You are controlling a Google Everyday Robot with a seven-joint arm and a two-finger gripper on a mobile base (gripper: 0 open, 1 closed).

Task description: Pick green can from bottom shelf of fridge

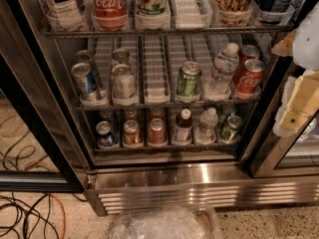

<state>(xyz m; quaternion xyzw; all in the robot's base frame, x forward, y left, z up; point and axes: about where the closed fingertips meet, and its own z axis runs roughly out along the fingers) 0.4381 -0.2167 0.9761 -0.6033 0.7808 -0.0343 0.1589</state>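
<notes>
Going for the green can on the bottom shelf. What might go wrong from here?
Wrong pick: a paler green can on the middle shelf looks similar; the green can sits rightmost on the bottom shelf. Tight fit: a water bottle stands just left of it and the fridge frame is close on its right; either could be bumped. The gripper, at the right edge, is above that shelf and may clip the middle shelf descending.

Open air fronts our bottom shelf; a bottle crowds the green can on its left, the fridge frame on its right. Our gripper hangs outside, at right.
</notes>
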